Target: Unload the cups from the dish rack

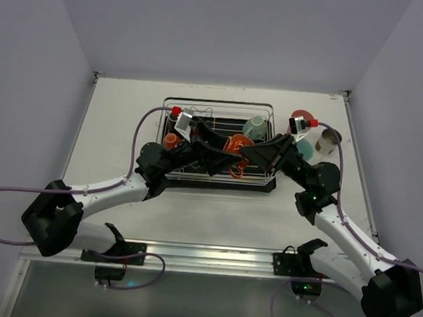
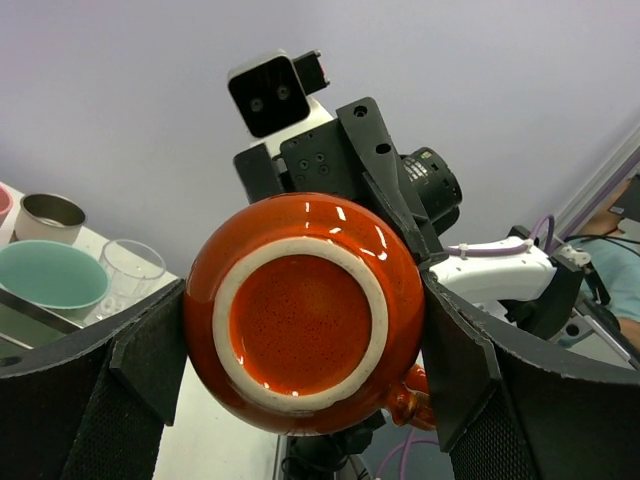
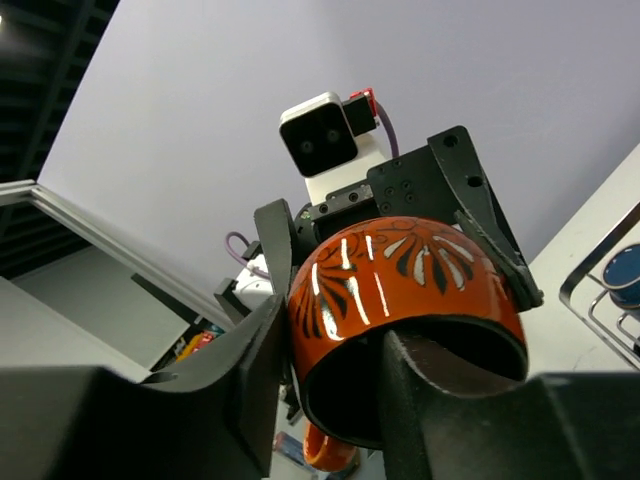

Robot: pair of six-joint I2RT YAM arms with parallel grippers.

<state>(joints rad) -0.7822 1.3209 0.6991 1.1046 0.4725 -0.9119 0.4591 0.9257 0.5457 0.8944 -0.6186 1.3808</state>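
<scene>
An orange mug [image 1: 237, 147] with a black flower pattern hangs over the silver wire dish rack [image 1: 267, 109] between both grippers. My left gripper [image 2: 305, 340] is shut on the mug's sides [image 2: 300, 320], with its pale-ringed bottom facing the camera. My right gripper [image 3: 335, 340] is closing astride the mug's wall [image 3: 400, 270]: one finger is inside the mouth, the other lies against the outside, and a gap shows inside. A mint-green mug [image 1: 255, 127] and a small orange cup [image 1: 171, 140] sit in the rack.
On the table right of the rack stand a red cup [image 1: 300, 117], a teal cup [image 1: 305, 148] and a metal cup [image 1: 329, 141]. The left wrist view shows the metal cup [image 2: 50, 213], a teal cup [image 2: 50, 280] and a clear glass [image 2: 132, 268]. Walls close in the sides and back.
</scene>
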